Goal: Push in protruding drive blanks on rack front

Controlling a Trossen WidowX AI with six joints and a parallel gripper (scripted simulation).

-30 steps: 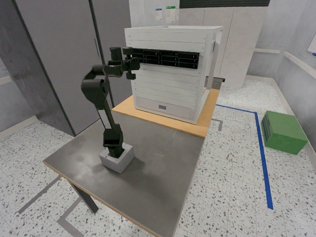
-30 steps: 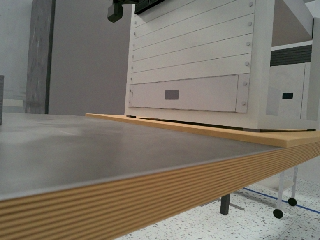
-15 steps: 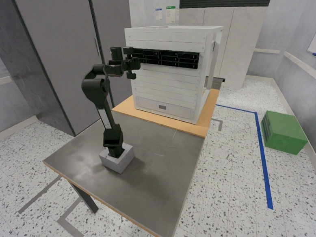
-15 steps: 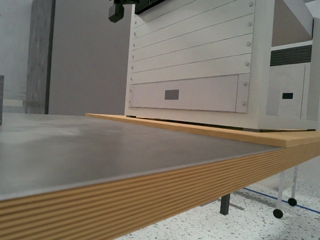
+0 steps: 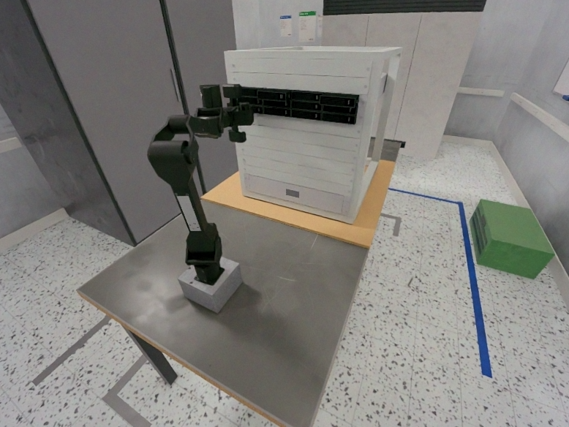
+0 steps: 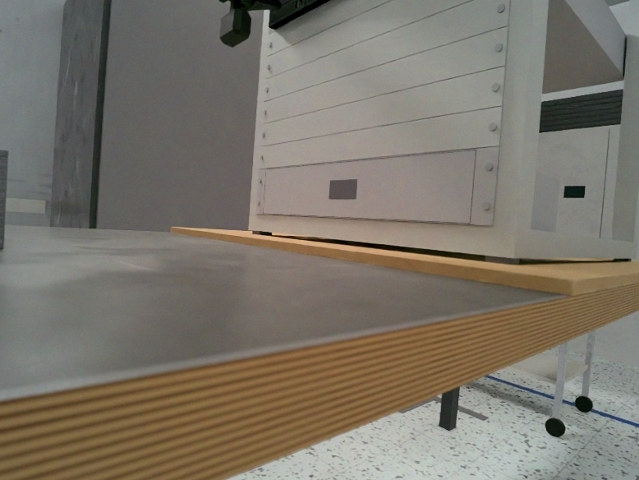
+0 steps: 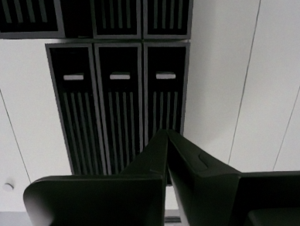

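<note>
Around the rack [image 5: 298,158] [image 6: 382,123] [image 7: 216,73]: to one side, a tall grey cabinet [image 5: 115,115] [image 6: 175,113]; behind, pale cupboards [image 5: 427,87]; on the floor [image 5: 413,330] [image 6: 351,439], well apart, a green box [image 5: 514,236]. In the exterior view, beyond the table's edge, a wheeled cart [image 6: 561,369]. In front of the rack's left end, partly over the drive bank in the top view, the dark arm [image 5: 172,158], on a grey block [image 5: 216,294] [image 6: 2,201]. Underneath, a table [image 5: 289,312] [image 6: 180,310] with dull grey metal on top, lightly scratched and patchy with shine, plus ribbed tan edging. Under the rack, upright on small feet, a tan board [image 5: 276,213] [image 6: 547,278]. Across the speckled floor, blue tape [image 5: 473,284] [image 6: 498,380]; on the far wall, two notices. High across the rack's front, a black drive bank [image 5: 305,106] [image 6: 301,9] [image 7: 117,112], three rows by four columns. Proud of the others, the top-row blank second from left [image 5: 272,96] [image 7: 31,17] and, by its look, the top-right blank [image 5: 338,99]. At the bank's left end, before the lowest blank of that column [image 7: 164,101], the gripper [image 5: 250,113] [image 6: 236,26] [image 7: 165,135]: fingertips together, nothing between. Impossible to tell whether touching. From there, the proud second blank one column rightward and higher up.
</note>
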